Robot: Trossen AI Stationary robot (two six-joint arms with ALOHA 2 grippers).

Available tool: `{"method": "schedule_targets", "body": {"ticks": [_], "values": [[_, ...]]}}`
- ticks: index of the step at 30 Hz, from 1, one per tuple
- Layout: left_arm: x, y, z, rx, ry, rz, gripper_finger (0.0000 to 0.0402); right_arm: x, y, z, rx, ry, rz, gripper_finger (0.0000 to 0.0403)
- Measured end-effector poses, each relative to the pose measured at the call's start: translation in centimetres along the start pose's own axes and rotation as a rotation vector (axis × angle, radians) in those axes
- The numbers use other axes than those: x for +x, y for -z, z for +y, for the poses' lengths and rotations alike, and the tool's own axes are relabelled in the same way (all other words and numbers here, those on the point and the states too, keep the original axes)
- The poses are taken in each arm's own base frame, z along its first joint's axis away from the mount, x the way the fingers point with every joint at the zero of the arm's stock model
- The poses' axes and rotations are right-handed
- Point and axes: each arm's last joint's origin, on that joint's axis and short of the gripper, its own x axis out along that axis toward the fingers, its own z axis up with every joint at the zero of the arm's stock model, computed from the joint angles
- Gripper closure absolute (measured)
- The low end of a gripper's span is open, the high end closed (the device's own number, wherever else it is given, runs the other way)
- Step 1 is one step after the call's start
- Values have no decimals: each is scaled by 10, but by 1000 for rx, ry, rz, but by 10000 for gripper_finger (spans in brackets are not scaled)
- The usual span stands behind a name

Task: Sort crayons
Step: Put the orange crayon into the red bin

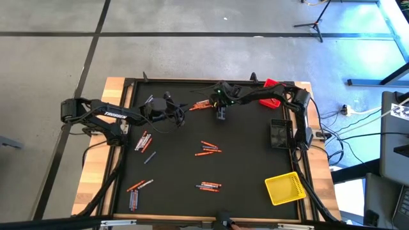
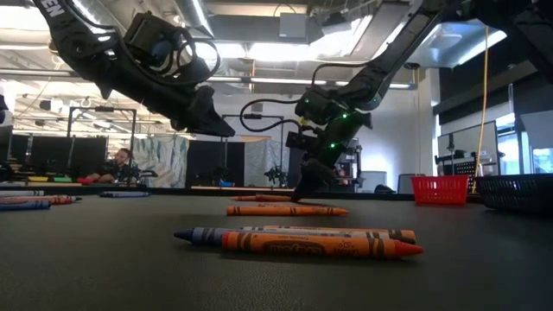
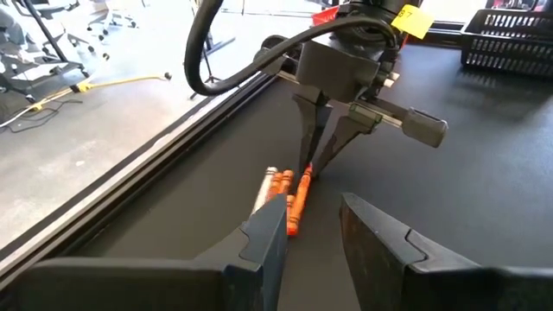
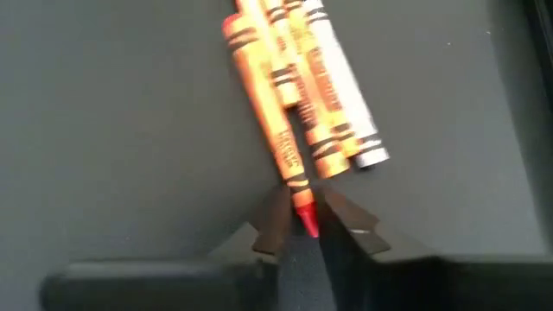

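Five crayons lie side by side on the black mat near the far edge (image 1: 201, 105): four red-orange ones and a white-grey one (image 4: 341, 82). My right gripper (image 1: 221, 117) points down at their near end and is shut on the tip of one red-orange crayon (image 4: 281, 130). It also shows in the low view (image 2: 307, 188) with its fingertips down at the mat. My left gripper (image 3: 315, 229) is open and empty. It hovers above the mat just left of the five crayons (image 1: 183, 115) and faces them. My right gripper pinches the red pointed tip (image 4: 305, 214) of the red-orange crayon between its two fingertips. The fingers come from above, pointing down, in line with the crayon's length. The crayon lies flat on the mat beside the four others.
More crayon groups lie on the mat at the left (image 1: 144, 142), the middle (image 1: 208, 149), the near middle (image 1: 208, 186) and the near left (image 1: 136, 191). A red bin (image 1: 271, 84) stands far right, a black bin (image 1: 280, 133) at the right and a yellow bin (image 1: 284, 188) near right.
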Motion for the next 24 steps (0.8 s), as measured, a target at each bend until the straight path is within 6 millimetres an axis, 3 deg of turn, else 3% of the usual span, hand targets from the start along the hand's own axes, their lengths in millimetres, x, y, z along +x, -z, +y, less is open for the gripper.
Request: {"method": "schedule_targets", "body": {"ticks": [4, 16, 24], "values": [[0, 0, 0, -1, 0, -3, 299, 0, 0, 0, -5, 7, 4, 395], [0, 0, 0, 0, -1, -3, 299, 0, 1, 0, -37, -3, 20, 394], [0, 0, 0, 0, -1, -3, 299, -22, 6, 4, -21, -27, 134, 395]]}}
